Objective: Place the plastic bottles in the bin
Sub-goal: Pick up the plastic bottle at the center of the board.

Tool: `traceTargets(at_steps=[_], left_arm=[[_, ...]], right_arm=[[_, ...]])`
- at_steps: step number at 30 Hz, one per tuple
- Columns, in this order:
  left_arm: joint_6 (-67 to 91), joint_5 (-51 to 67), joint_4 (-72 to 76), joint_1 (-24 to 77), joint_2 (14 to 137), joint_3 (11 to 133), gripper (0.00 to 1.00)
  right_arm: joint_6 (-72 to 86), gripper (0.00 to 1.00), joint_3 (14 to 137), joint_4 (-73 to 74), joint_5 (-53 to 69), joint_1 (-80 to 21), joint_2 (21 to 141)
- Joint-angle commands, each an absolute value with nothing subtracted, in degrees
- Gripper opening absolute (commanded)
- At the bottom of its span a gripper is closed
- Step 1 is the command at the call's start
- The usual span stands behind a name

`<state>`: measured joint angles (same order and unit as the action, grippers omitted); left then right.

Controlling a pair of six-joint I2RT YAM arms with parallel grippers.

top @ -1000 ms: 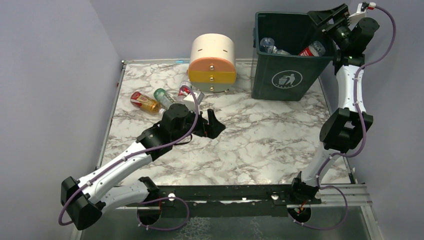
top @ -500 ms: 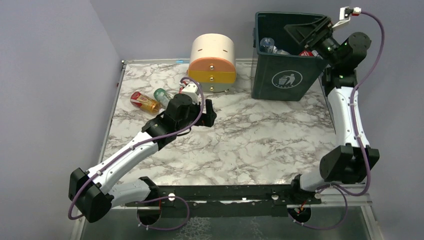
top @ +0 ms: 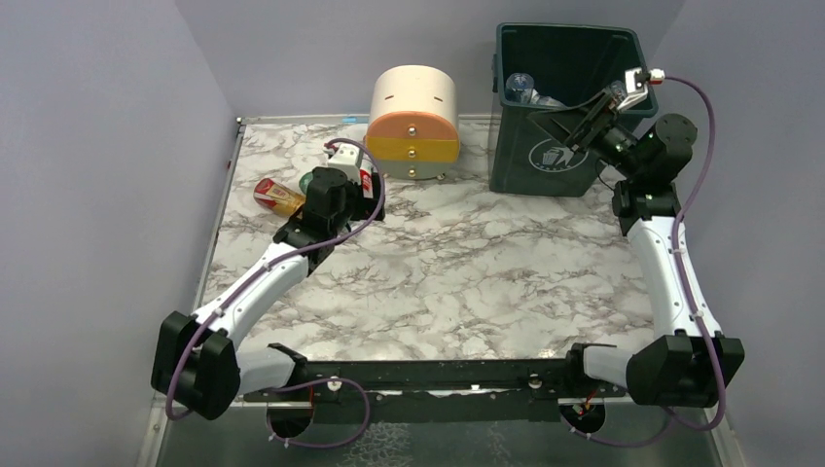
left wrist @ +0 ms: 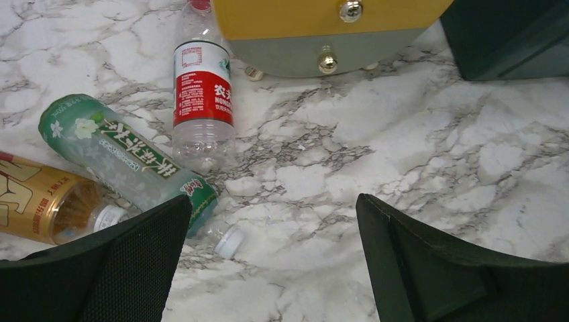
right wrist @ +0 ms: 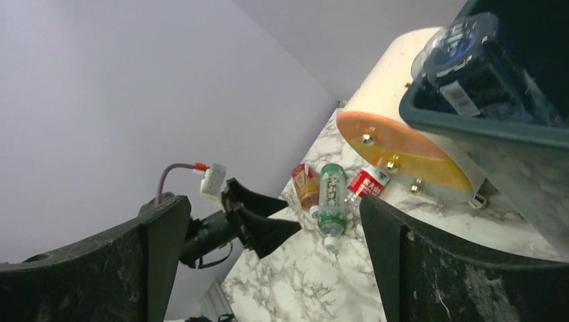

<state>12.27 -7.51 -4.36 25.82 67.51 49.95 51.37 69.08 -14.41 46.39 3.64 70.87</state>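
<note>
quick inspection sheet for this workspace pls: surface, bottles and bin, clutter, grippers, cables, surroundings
surface: marble table, no spills seen
job's things: red-label bottle, green-label bottle and amber bottle lie on the table beside the drawer unit; bin at far right holds clear bottles
clutter: cream-and-orange drawer unit
grippers: left gripper open, empty, over the loose bottles; right gripper open, empty, near the bin
cables: purple cables along both arms
surroundings: plain lilac walls

Cream-orange drawer unit [top: 413, 117] on marble table [top: 486, 272].
</note>
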Motion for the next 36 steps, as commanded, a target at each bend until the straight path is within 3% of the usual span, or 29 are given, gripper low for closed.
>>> traceTargets(at_steps=[1, 10, 21, 36], left_arm=[[6.0, -12.28, 7.37, 24.36, 72.85, 47.87, 0.99], [1.26, -5.55, 19.81, 17.31, 84.78, 48.01, 0.99], [1.7, 2.33, 18.91, 14.1, 99.84, 56.23, 0.99], [4.05, 4.34, 18.17, 12.74, 108.35, 60.54, 0.99]], right_arm=[[50.0, 1.0, 65.84, -13.75, 49.56, 2.68, 67.63], [45.76, 1.0, 62.05, -8.33, 50.87, 1.76, 65.44], [44.29, 1.0, 61.36, -6.21, 51.59, 1.76, 65.14], [44.3, 1.0, 59.26, -6.7, 52.12, 1.76, 64.58]])
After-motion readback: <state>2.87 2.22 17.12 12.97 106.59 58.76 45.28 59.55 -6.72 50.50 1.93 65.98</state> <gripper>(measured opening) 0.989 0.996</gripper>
